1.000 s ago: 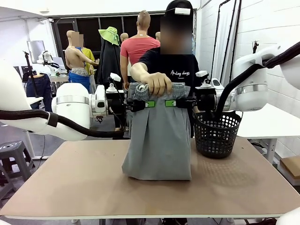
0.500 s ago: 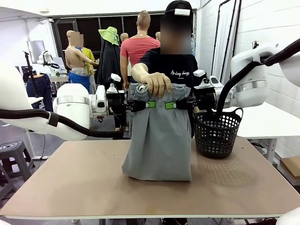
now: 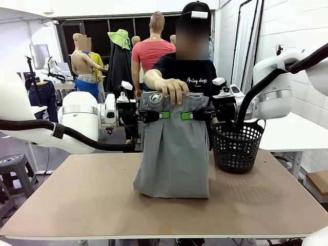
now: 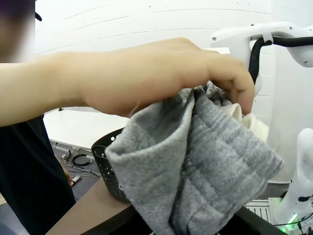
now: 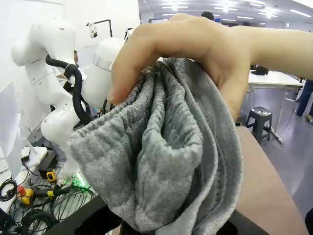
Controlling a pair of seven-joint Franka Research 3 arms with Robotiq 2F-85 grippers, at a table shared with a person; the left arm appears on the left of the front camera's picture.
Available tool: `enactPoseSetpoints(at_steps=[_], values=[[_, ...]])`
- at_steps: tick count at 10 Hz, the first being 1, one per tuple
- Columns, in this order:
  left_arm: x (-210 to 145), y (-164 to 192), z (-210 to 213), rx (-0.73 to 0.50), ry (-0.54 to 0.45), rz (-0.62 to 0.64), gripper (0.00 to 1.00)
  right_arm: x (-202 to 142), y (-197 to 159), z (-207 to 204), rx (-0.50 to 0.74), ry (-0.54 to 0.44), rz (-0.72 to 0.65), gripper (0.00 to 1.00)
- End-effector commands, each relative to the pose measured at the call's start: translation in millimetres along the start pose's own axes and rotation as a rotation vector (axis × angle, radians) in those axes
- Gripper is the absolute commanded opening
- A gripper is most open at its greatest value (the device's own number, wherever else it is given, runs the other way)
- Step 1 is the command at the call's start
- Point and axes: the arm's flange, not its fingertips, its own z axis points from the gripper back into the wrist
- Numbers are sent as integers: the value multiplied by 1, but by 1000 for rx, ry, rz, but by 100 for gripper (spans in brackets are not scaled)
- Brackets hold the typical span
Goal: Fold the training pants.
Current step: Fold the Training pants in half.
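Front view: bright, even overhead light, sharp across the frame. The training pants point(image 3: 174, 154) throw only a soft, faint shadow on the bench point(image 3: 77, 195); the black mesh basket point(image 3: 237, 148) casts a dappled patch to its right. White arm casings at both edges are near overexposed.

Left wrist view: the person's hand point(image 4: 161, 73) is close to the lens, slightly soft, against a washed-out white wall. Wide-angle stretch at the edges.

Right wrist view: ceiling lights glare at the top right; the grey knit reads crisp.
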Motion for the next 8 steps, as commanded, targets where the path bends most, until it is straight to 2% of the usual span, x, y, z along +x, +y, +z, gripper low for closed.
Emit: enactPoseSetpoints(at_steps=[1,8], values=[[3,-1,-1,11,3,-7,0,0,2,-1,3,-28,-14,0],[3,-1,-1,11,3,-7,0,0,2,-1,3,-28,-14,0]])
